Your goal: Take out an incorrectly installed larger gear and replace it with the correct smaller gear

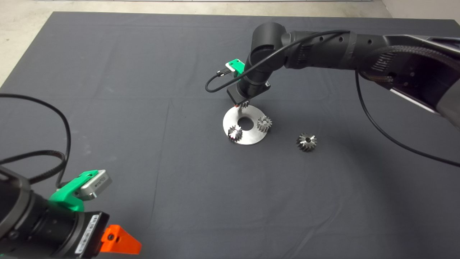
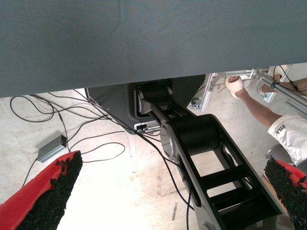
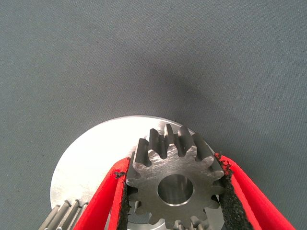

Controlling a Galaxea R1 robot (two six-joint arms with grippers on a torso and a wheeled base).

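My right gripper [image 1: 241,105] hangs over the far rim of a round silver plate [image 1: 248,138]. In the right wrist view the gripper [image 3: 172,163] is shut on the smaller gear [image 3: 175,189], a dull grey spur gear with a dark centre hole, its red fingers [image 3: 103,201] pressing both sides. The gear is over the plate [image 3: 91,163]; I cannot tell whether it touches it. The larger gear [image 1: 306,141] lies alone on the mat, right of the plate. My left gripper [image 1: 118,242] is parked at the lower left, and its wrist view shows it [image 2: 173,163] open and holding nothing.
Two brighter small gears stand on the plate, one at its near left [image 1: 235,132] and one at its right [image 1: 264,123]. The plate has a centre hole [image 1: 245,123]. Beyond the mat edge, the left wrist view shows cables, the robot's base and a person's arm [image 2: 254,108].
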